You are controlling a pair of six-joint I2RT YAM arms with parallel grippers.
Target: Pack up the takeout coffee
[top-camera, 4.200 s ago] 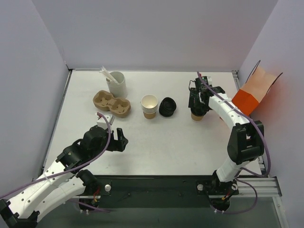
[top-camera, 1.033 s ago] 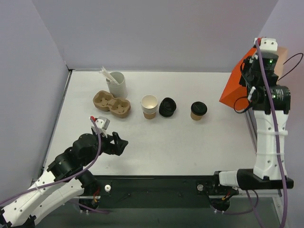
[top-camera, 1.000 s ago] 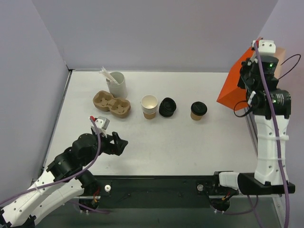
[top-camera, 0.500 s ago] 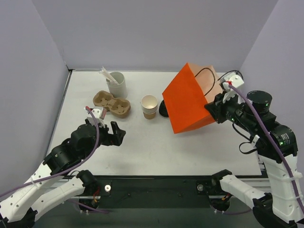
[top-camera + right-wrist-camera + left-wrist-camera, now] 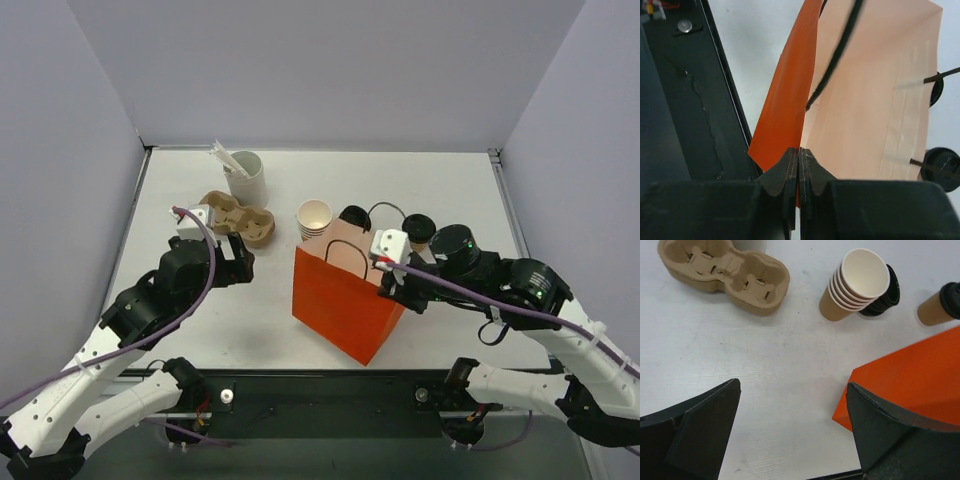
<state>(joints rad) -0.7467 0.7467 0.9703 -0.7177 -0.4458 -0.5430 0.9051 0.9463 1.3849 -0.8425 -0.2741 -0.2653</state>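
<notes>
From above, the orange bag (image 5: 340,305) is held above the desk (image 5: 300,180), and the takeout coffee (image 5: 418,230) sits just behind the bag's right corner. The right claw (image 5: 388,288) pinches the bag's right rim. The left claw (image 5: 240,262), left of the bag, is spread.

In the left wrist view, the coffee is beyond the bag and the fingers are wide apart.

In the right wrist view, the fingers are pressed together on the bag's edge.

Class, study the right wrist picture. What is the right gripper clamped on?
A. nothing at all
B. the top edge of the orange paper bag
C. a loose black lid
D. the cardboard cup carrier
B: the right gripper is shut on the top edge of the orange bag, with the orange outside on one side of its fingers and the pale inside on the other.
</notes>
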